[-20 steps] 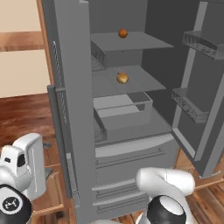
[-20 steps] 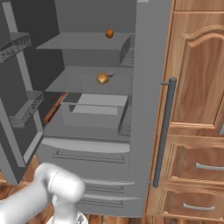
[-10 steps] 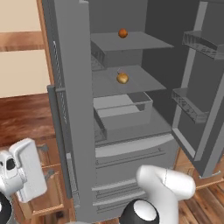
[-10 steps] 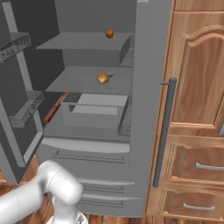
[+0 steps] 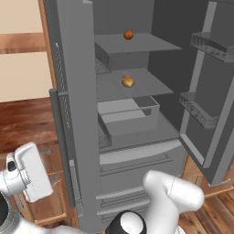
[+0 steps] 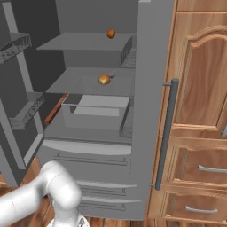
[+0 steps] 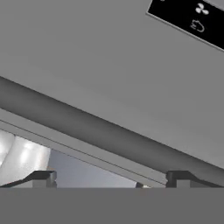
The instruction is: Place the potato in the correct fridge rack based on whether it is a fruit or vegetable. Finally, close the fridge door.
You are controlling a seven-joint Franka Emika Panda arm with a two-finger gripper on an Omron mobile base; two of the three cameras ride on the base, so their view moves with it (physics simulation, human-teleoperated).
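The potato (image 5: 128, 82) (image 6: 104, 80), a small tan-yellow lump, lies on the fridge rack (image 5: 151, 87) (image 6: 75, 82), the second grey shelf from the top. A darker orange-brown round item (image 5: 128, 34) (image 6: 111, 33) sits on the top shelf. My gripper's hand (image 5: 26, 176) hangs low, outside the fridge, left of its open left door (image 5: 73, 114). In the hand view the gripper (image 7: 111, 179) is open, its tips far apart with nothing between them, facing a grey door surface close up.
Both fridge doors stand open; the right one (image 5: 215, 91) carries wire bins. A grey drawer (image 5: 128, 116) sits under the rack. Wooden cabinets (image 6: 199, 111) flank the fridge, and a long door handle (image 6: 166, 133) runs beside them. My white elbow (image 5: 176, 194) is low before the fridge.
The arm's dark lower joint has swung to the left and the hand by the left door has shifted slightly. The potato has stayed on its shelf.
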